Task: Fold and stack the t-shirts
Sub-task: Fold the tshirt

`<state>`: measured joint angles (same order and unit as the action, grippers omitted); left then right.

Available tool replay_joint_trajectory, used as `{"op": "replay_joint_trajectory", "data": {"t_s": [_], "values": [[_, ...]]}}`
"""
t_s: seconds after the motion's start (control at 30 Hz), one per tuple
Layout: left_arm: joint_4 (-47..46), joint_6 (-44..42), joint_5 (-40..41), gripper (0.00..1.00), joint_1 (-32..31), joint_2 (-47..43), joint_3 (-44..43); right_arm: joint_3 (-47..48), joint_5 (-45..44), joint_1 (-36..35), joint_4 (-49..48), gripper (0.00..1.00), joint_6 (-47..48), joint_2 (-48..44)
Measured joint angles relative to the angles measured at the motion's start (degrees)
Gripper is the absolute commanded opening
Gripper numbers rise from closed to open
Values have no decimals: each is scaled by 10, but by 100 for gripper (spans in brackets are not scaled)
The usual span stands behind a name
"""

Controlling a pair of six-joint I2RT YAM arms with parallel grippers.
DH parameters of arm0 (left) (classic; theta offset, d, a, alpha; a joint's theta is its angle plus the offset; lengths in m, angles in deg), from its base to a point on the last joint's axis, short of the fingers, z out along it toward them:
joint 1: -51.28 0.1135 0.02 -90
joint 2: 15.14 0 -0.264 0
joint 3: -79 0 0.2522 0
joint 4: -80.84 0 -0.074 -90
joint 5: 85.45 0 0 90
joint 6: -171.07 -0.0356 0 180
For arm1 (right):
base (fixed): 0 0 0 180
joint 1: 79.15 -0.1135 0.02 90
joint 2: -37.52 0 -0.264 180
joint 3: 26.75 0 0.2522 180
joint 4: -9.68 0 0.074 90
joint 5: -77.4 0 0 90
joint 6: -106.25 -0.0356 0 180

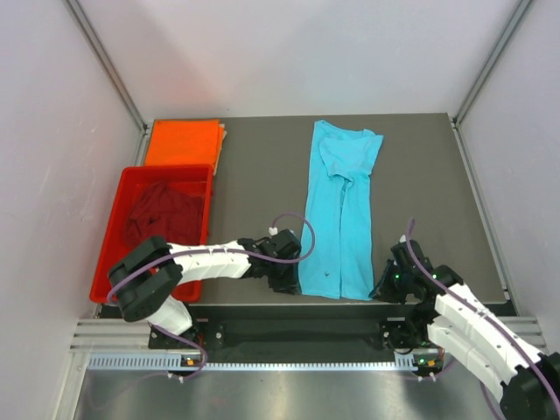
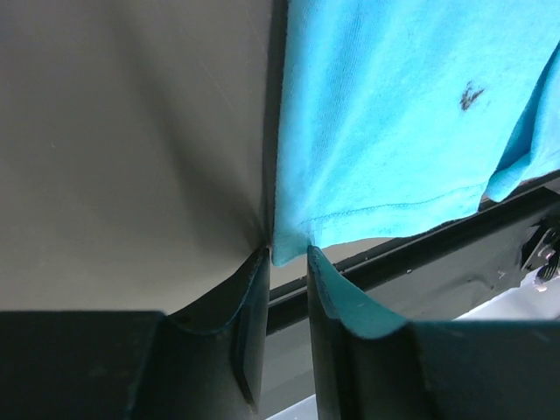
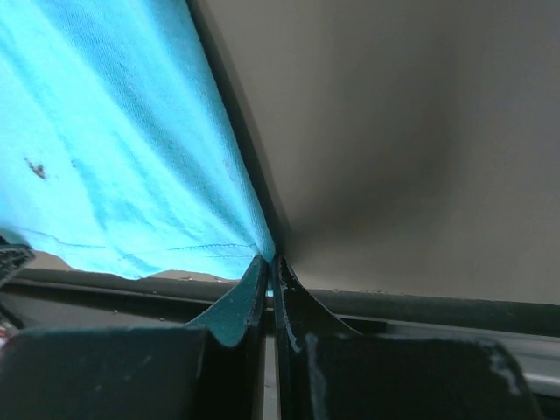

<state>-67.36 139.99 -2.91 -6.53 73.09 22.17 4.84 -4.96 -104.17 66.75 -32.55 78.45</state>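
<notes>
The turquoise-blue t-shirt (image 1: 339,210) lies in a long narrow strip down the middle of the table, hem at the near edge. My left gripper (image 1: 284,278) is at its near left corner. In the left wrist view the jaws stand a little apart, and the shirt (image 2: 394,114) has its corner between the tips of my left gripper (image 2: 288,254). My right gripper (image 1: 385,287) is at the near right corner. In the right wrist view my right gripper (image 3: 269,260) is shut on the hem of the shirt (image 3: 114,157). The orange t-shirt (image 1: 184,144) lies folded at the back left. The maroon t-shirt (image 1: 162,210) lies crumpled.
The maroon shirt sits in a red plastic tray (image 1: 112,232) at the left side of the table. The table's near edge and a metal rail (image 1: 289,337) run just to the near side of both grippers. White walls close in the sides and back.
</notes>
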Motion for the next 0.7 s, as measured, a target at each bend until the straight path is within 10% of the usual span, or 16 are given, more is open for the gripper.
{"op": "replay_joint_trajectory", "data": {"t_s": [0.7], "values": [[-32,-1,-30,38,16,-20,30,-29,4,-1,2,0,-45,-70]]}}
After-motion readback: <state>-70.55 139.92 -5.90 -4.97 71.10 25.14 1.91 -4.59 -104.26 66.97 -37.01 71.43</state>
